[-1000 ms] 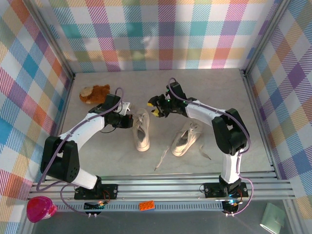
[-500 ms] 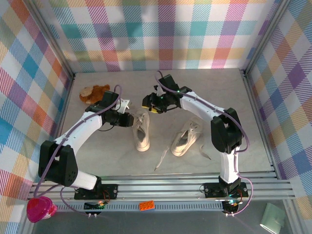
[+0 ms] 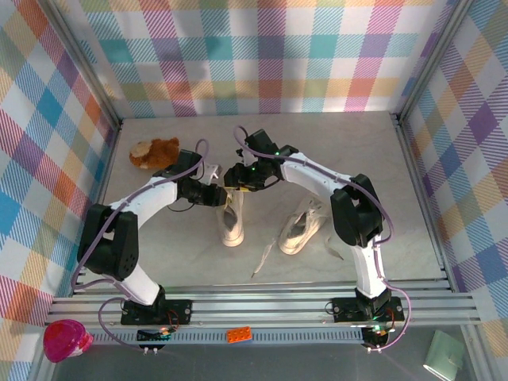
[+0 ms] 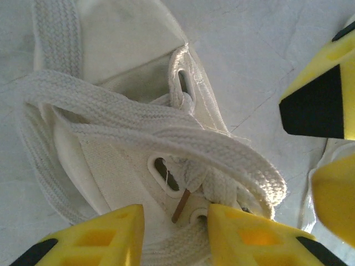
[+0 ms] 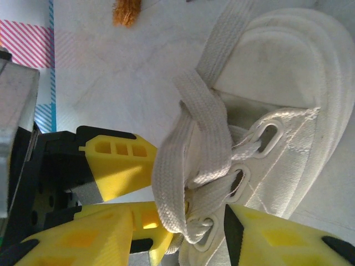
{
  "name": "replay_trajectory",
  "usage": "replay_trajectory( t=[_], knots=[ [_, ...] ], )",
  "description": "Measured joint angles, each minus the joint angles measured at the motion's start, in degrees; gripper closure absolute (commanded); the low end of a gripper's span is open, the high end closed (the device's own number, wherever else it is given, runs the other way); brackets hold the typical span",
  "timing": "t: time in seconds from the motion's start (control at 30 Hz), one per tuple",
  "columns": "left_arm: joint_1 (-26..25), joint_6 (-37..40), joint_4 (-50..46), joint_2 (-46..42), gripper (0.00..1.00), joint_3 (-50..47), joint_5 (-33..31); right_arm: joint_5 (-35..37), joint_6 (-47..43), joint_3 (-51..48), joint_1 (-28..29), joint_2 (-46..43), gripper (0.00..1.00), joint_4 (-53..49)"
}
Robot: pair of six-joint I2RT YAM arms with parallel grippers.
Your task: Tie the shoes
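White-shelled left arm (image 3: 147, 197) and right arm (image 3: 317, 175), black joints, looping purple cables (image 3: 77, 274), yellow fingers (image 4: 244, 238) tipped black.

This is a robotics lab test cell: the left arm (image 3: 139, 202) and right arm (image 3: 317, 178) are bolted to an aluminium rail (image 3: 262, 305) at the near edge of a pale desk (image 3: 357, 151). Metal posts (image 3: 79, 62) frame the space. Bright plaid cloth walls (image 3: 262, 55) close it in on three sides.

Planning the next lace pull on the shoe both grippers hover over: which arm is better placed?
Probably the right. The crossed lace runs straight through the open right gripper, while the left gripper straddles mainly the eyelet strip of the shoe, lace just beyond.
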Motion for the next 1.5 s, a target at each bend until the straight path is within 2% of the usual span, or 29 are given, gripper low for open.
replay_trajectory(
  t=[0.4, 0.8, 0.87, 1.0, 1.03, 1.5],
  knots=[
    [0.0, -0.5, 1.2, 0.2, 0.64, 1.9, -1.6, 1.3, -0.8, 1.5, 0.0, 0.5, 0.72, -0.7],
    [0.0, -1.2, 2.8, 5.7, 0.61, 3.9, -1.0, 2.1, -0.8, 1.5, -0.5, 0.5, 0.73, -0.6],
    [-0.1, -1.4, 3.3, 6.2, 0.67, 3.9, -0.8, 2.3, -0.8, 1.4, -0.5, 0.5, 0.73, -0.6],
    [-0.4, -1.7, 3.8, 6.4, 0.97, 3.9, -0.4, 2.8, -0.8, 0.6, -0.5, 0.5, 0.73, -0.4],
    [-0.4, -1.7, 3.8, 6.3, 1.0, 3.9, -0.4, 3.0, -0.8, 0.3, -0.5, 0.5, 0.73, -0.3],
    [0.9, -0.3, -8.9, -2.9, 1.0, 7.2, -2.1, 2.9, 0.8, -5.7, -0.5, -4.9, 0.74, 2.3]
  ],
)
